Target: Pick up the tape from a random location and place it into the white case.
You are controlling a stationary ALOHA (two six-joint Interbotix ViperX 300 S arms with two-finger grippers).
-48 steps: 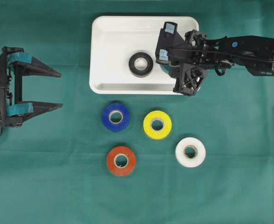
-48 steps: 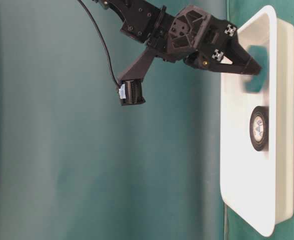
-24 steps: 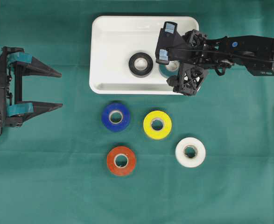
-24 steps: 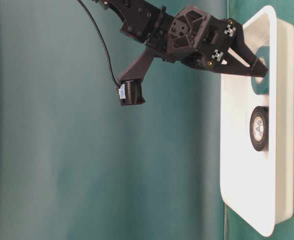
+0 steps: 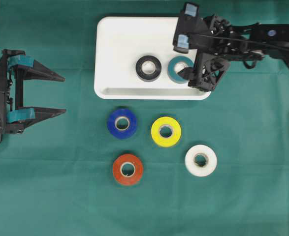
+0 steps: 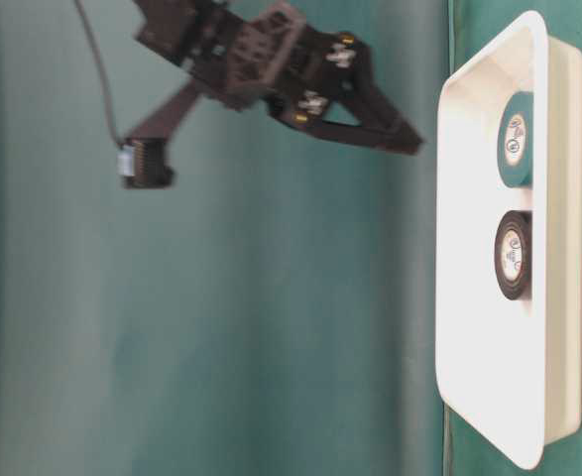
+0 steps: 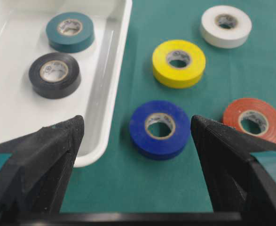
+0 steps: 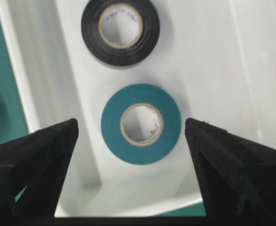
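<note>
The white case (image 5: 115,38) lies at the back middle of the green cloth. Two rolls of tape lie flat in it, a black one (image 5: 148,68) and a teal one (image 5: 180,69), side by side. My right gripper (image 5: 187,60) hangs open above the case's right end, well clear of the teal tape (image 8: 141,123), which shows free between its fingers. From table level, the right gripper (image 6: 409,142) is raised off the case (image 6: 489,416). At the left edge my left gripper (image 5: 64,94) stands open and holds nothing.
Several rolls lie on the cloth in front of the case: blue (image 5: 122,123), yellow (image 5: 166,131), orange (image 5: 127,169) and white (image 5: 200,160). The blue roll (image 7: 160,128) lies ahead of my left gripper (image 7: 135,125), beside the case's rim (image 7: 105,117).
My right gripper opened and let the teal tape go onto the case floor beside the black roll, then rose. The left arm has not moved.
</note>
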